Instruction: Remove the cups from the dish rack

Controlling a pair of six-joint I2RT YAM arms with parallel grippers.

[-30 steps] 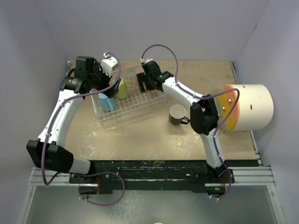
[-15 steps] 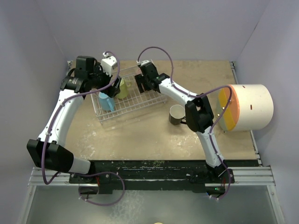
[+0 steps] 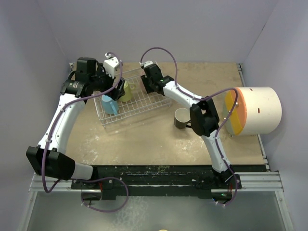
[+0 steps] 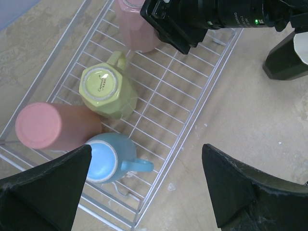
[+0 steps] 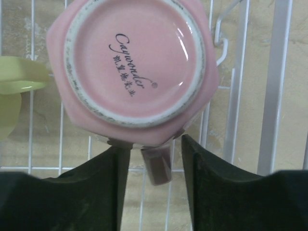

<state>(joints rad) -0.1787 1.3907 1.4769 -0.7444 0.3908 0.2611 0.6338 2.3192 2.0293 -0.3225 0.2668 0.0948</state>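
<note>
The black fingers of the right gripper stand a bit apart with the handle of the upside-down light pink cup between them, not squeezing yet, in the white wire dish rack. If they pinch only that thin handle, the cup could swing, slip and bump the yellow-green cup beside it. The left gripper hangs wide open above.

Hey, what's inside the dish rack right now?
Four upturned cups: light pink, yellow-green, coral-red, light blue. The right hand hides part of the pink one from above; what's under the cups is covered.
</note>
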